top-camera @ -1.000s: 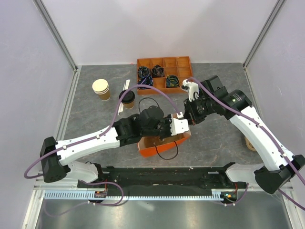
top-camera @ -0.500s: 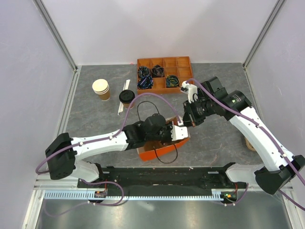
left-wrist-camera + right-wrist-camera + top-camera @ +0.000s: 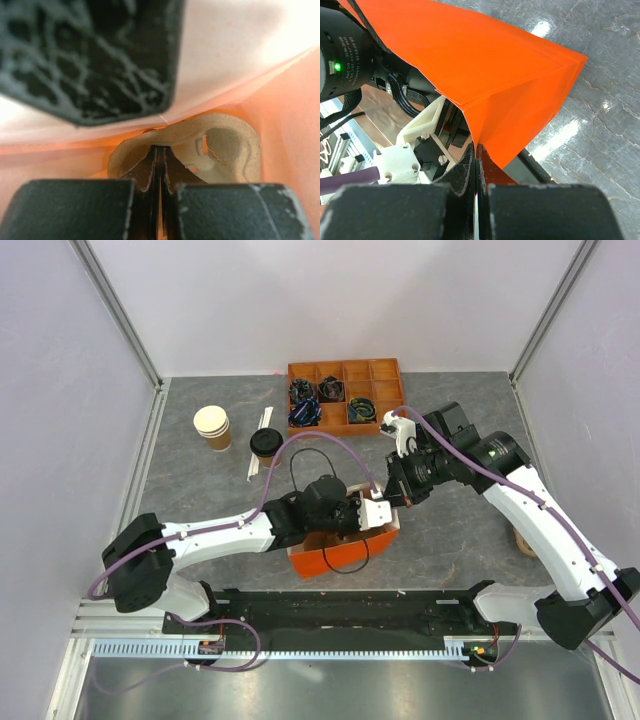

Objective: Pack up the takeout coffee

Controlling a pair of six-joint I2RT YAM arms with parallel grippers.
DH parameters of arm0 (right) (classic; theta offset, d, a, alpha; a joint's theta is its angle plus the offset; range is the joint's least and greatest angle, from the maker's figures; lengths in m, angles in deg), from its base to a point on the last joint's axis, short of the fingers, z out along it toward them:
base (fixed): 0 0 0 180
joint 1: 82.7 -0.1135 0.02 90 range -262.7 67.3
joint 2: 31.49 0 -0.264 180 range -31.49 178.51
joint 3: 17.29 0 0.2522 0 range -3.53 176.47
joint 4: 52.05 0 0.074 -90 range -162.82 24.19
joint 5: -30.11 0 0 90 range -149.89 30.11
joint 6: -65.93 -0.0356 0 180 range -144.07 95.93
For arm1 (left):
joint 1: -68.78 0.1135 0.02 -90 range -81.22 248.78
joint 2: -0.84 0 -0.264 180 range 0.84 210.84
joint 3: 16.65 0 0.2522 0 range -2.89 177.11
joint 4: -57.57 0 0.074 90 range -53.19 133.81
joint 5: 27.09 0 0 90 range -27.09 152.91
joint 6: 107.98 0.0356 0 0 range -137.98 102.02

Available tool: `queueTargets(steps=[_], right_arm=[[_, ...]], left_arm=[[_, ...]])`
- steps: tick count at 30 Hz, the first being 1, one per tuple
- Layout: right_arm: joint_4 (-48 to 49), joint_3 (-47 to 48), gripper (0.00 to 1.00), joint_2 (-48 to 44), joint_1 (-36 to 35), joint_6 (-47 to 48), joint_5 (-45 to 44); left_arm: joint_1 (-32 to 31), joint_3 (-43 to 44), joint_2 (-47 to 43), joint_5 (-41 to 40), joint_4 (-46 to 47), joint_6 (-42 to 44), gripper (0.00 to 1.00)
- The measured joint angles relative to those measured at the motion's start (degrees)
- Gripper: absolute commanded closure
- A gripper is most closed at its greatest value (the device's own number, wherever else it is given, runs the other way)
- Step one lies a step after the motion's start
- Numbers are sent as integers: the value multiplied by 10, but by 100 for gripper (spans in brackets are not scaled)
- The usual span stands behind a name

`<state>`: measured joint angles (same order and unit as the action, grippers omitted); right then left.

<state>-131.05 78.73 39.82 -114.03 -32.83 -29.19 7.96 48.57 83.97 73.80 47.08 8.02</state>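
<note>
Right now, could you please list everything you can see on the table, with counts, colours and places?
takeout coffee: one, tan cup with a black lid, back left.
cup stack: one, tan, lidless, left of the coffee.
white stick: one, lying beside the coffee.
compartment tray: one, orange, back centre, dark items in some compartments.
paper bag: one, orange, black handles, near centre.
moulded pulp piece: one, tan, inside the bag.
tan object: one, right edge, unclear.
left hand: shut on the pulp piece inside the bag.
right hand: shut on the bag's edge.
</note>
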Motion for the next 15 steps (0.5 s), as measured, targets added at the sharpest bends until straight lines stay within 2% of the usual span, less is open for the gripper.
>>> queueTargets(steps=[15], right_arm=[[1, 7, 100, 0, -3, -3, -60]], left_arm=[[0, -1, 4, -9, -25, 13, 98]])
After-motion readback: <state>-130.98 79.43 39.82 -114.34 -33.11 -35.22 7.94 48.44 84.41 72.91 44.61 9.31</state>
